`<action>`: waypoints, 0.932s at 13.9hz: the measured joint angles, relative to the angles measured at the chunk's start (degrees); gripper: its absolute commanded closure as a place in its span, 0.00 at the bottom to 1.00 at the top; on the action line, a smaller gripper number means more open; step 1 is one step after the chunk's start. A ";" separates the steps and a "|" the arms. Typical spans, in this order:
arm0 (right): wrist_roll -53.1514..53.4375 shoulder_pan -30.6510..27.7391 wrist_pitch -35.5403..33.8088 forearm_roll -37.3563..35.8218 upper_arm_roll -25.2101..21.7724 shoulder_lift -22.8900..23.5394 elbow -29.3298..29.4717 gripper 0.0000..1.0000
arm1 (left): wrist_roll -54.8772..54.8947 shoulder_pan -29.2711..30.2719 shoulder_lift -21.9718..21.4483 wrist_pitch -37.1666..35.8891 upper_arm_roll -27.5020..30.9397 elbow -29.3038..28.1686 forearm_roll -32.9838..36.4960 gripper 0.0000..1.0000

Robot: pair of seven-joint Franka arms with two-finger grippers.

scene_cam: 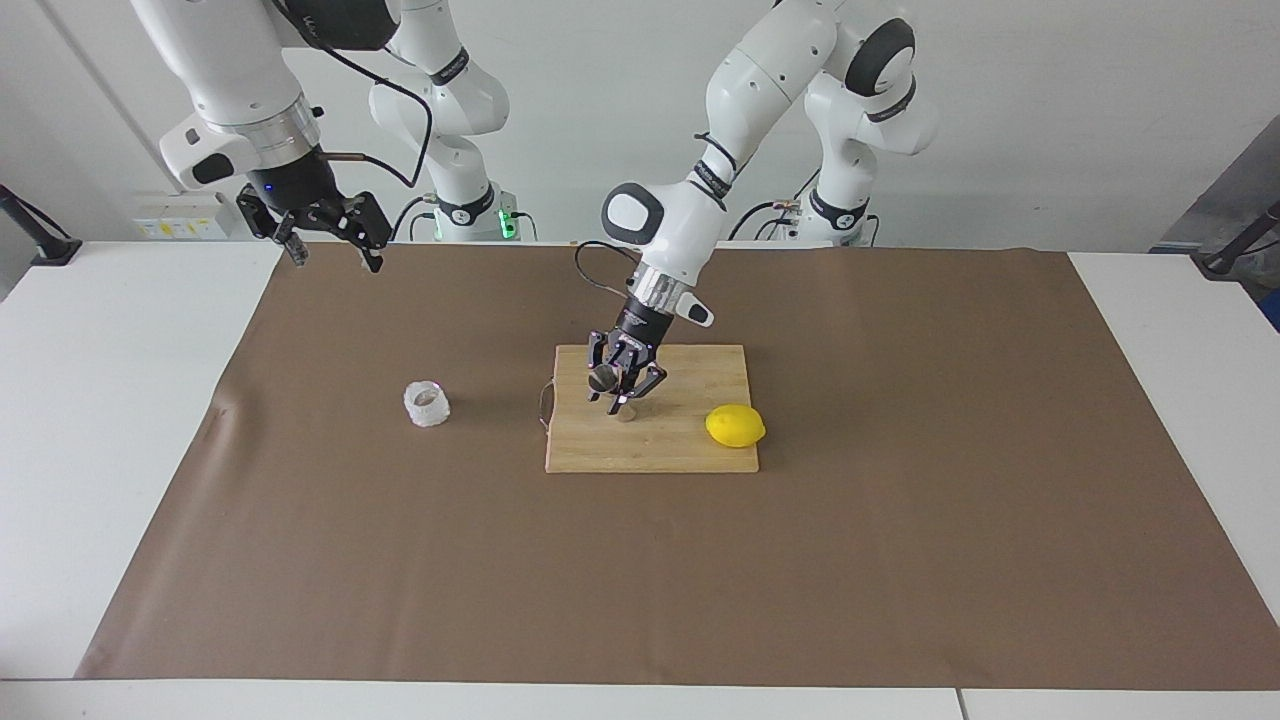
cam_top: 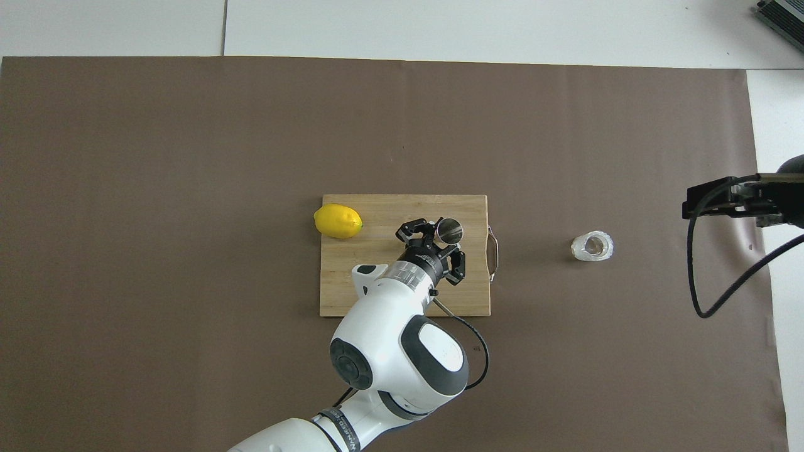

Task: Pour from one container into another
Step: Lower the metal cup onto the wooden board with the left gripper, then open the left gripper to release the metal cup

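The steel jigger is on the wooden cutting board, at the part of the board toward the right arm's end. My left gripper reaches down to it and is right at the jigger. I cannot tell whether it grips it. The whitish textured cup stands alone on the brown paper, beside the board toward the right arm's end. My right gripper hangs open and empty high over the paper's edge by its own base, waiting.
A yellow lemon lies on the board's corner toward the left arm's end. The board has a metal handle on the side facing the cup. Brown paper covers the middle of the white table.
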 measured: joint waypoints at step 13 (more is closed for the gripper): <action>0.00 0.00 0.00 0.00 0.00 0.00 0.00 0.00 | -0.18 -0.02 -6.98 -0.55 -0.51 -7.53 -1.48 0.00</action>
